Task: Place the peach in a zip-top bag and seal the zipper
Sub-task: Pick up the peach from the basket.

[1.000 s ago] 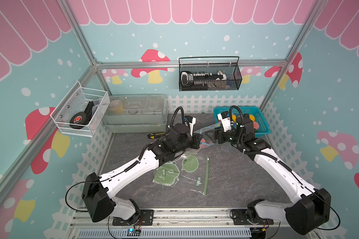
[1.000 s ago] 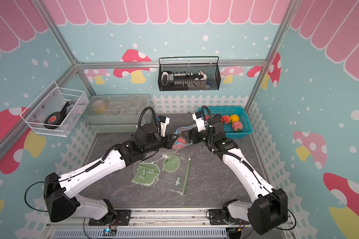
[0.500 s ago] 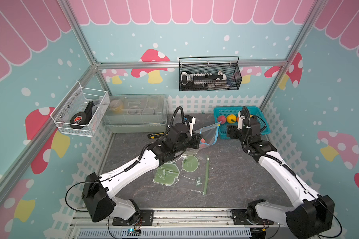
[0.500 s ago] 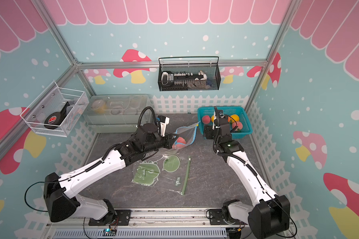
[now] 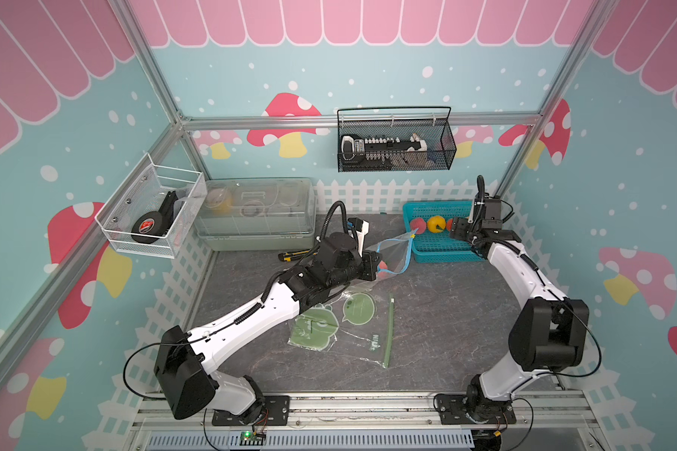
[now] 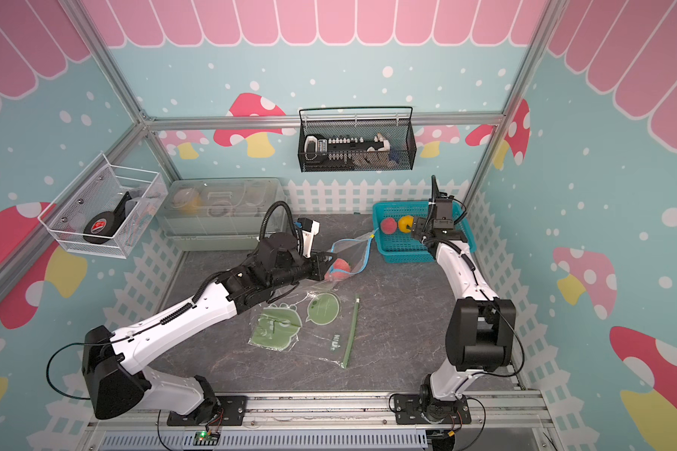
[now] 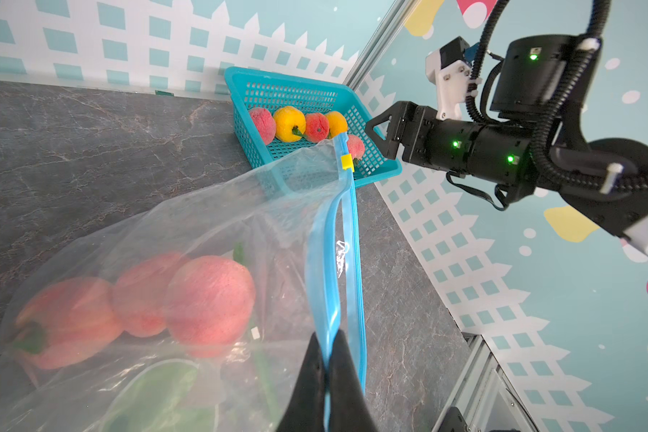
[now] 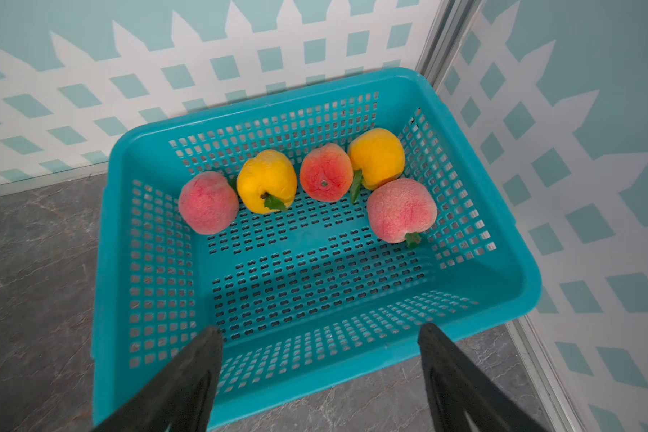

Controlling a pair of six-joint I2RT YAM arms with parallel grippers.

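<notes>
The grey table [image 5: 427, 312] is occupied at its back right corner by a teal basket [image 8: 102, 299], in which five fruits sit. Near it, a clear zip-top bag [image 7: 203, 209] is held up, its mouth gaping, by the left gripper [image 7: 327, 338], which is clamped on the blue zipper track. The right gripper [image 8: 318, 329] is spread wide and empty above the basket. A pink peach [image 7: 210, 299] is seen inside the bag. A yellow slider [image 7: 347, 163] is parked at the track's far end.

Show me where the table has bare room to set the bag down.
Bare tabletop lies between the flat bag, the teal basket and the right arm. Crowded under the left arm, around the held bag.
</notes>
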